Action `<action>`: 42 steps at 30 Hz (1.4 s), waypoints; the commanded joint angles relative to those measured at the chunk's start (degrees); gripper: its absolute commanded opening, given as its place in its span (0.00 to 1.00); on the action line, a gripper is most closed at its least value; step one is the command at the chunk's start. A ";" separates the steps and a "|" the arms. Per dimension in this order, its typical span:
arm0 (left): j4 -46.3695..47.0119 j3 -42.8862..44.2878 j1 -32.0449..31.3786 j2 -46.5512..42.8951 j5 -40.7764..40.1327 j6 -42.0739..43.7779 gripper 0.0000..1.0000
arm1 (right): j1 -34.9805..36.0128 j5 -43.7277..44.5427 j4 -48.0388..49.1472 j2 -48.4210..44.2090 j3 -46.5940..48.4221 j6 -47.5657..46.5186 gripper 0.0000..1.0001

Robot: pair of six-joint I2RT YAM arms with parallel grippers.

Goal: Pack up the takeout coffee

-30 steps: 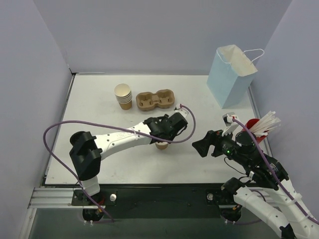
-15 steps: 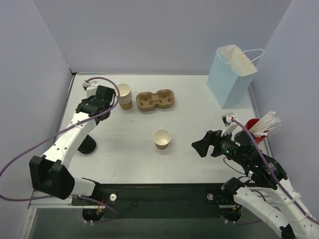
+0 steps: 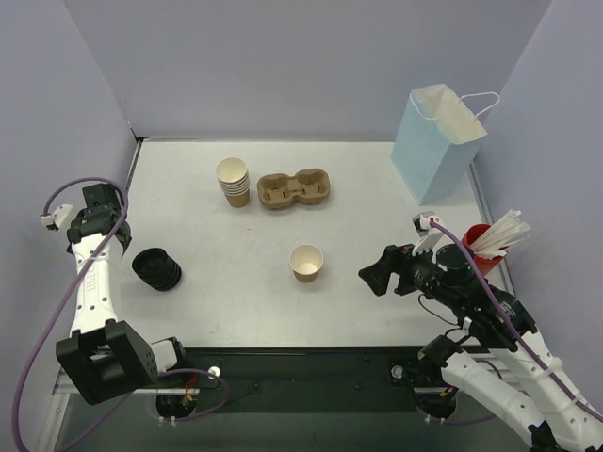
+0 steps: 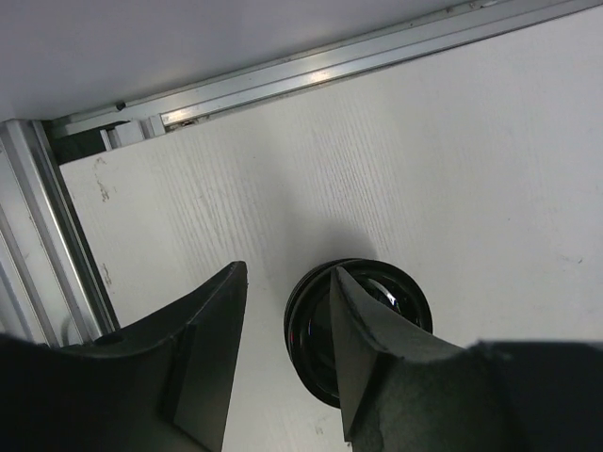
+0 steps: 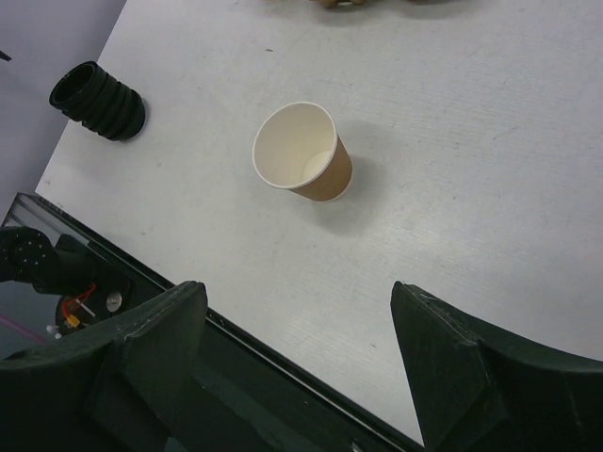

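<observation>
One lidless cup (image 3: 306,262) stands on surface (image 3: 396,217), ahead of right tool (image 5: 294,301), parted, empty. Left tool (image 4: 287,282), parted, empty, over black lid stack (image 4: 382,297). Tray (image 3: 294,188), beyond both tools, unfilled; lidding, loading remain.

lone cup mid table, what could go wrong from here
1. The cup stands upright, lidless and looks empty, so it is probably light. The open right gripper could knock it over if it comes in from the side.
2. The black lids sit nested in one stack below the open left gripper. A pinch there may lift several lids at once, or shove the stack along the table instead.
</observation>
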 commanded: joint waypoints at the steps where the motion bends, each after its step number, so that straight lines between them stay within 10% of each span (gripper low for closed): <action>1: -3.63 3.33 0.48 -0.41 2.86 -4.52 0.51 | 0.09 -1.22 2.46 1.30 1.32 -0.82 0.81; 28: -0.21 -2.46 0.39 8.56 10.42 -5.84 0.51 | 0.09 -1.75 -0.26 9.21 6.77 -1.35 0.81; 42: 1.37 -4.22 0.39 5.75 12.18 -4.53 0.25 | 0.09 -1.05 -0.97 7.72 6.85 -1.26 0.81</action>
